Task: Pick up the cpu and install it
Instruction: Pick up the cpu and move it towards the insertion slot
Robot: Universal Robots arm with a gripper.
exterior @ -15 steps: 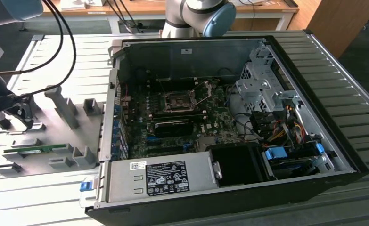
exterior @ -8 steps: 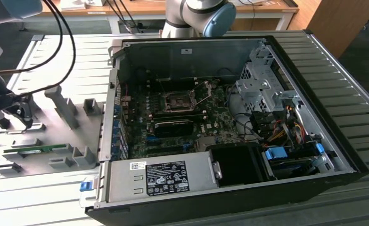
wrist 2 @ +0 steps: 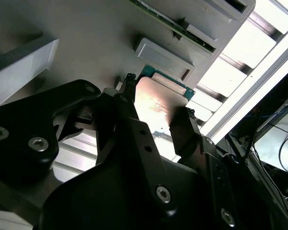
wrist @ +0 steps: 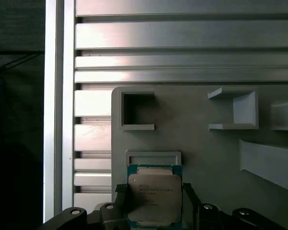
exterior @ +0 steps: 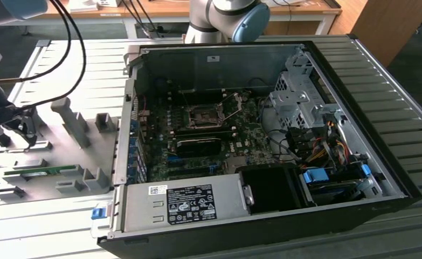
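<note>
In the first wrist view the near edge of the cpu (wrist: 155,197) is cut off by the picture's border, and in the second wrist view the black finger links cover its lower part. The chip lies silver side up in a shallow nest on the grey fixture plate (wrist: 206,158), with the gripper (wrist: 155,191) set wide around it, one finger against each of two opposite edges. On the same plate a green memory stick (exterior: 42,171) rests in its slot. Well apart, toward the exterior view's right, stands the open computer case (exterior: 268,229), its motherboard carrying the square socket (exterior: 203,116).
</note>
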